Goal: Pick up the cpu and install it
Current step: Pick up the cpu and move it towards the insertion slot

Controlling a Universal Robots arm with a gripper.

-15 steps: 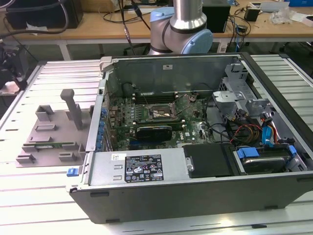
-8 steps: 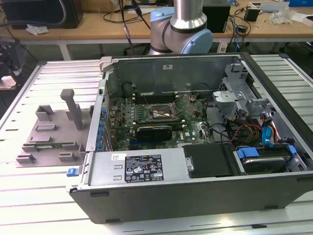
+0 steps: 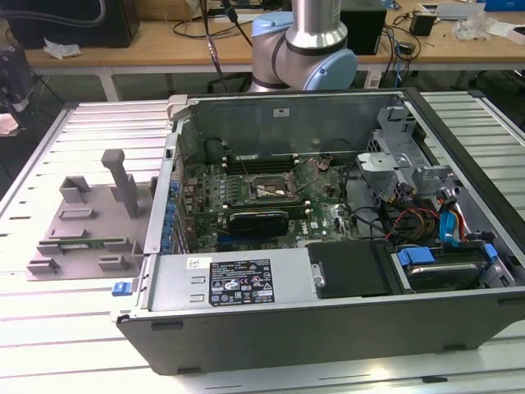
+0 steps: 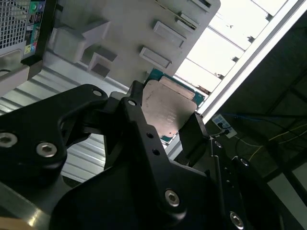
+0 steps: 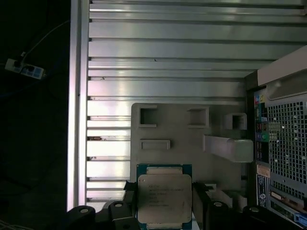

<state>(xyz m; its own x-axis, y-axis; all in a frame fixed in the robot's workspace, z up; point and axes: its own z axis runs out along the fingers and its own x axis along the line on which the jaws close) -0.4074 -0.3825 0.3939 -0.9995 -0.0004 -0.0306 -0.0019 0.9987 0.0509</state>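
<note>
The cpu (image 5: 164, 197) is a small square chip with a silver-grey metal top on a green board. It sits between the black fingers (image 5: 202, 197) of my gripper (image 5: 164, 191), which is shut on its two opposite edges. In the second wrist view the cpu (image 4: 169, 111) is also clamped in the gripper (image 4: 167, 108). It hangs well above the grey fixture plate (image 5: 182, 127) on the slatted table. The dark metal-framed socket (image 3: 267, 190) lies on the motherboard inside the open computer case (image 3: 328, 328). The arm (image 3: 312, 41) rises behind the case.
The grey fixture plate (image 3: 82, 222) with raised holders lies at the exterior view's left of the case. A long black expansion card (image 3: 258, 220) sits just in front of the socket. Drive bays and coloured cables (image 3: 435, 222) fill the case's right side. Desks stand behind.
</note>
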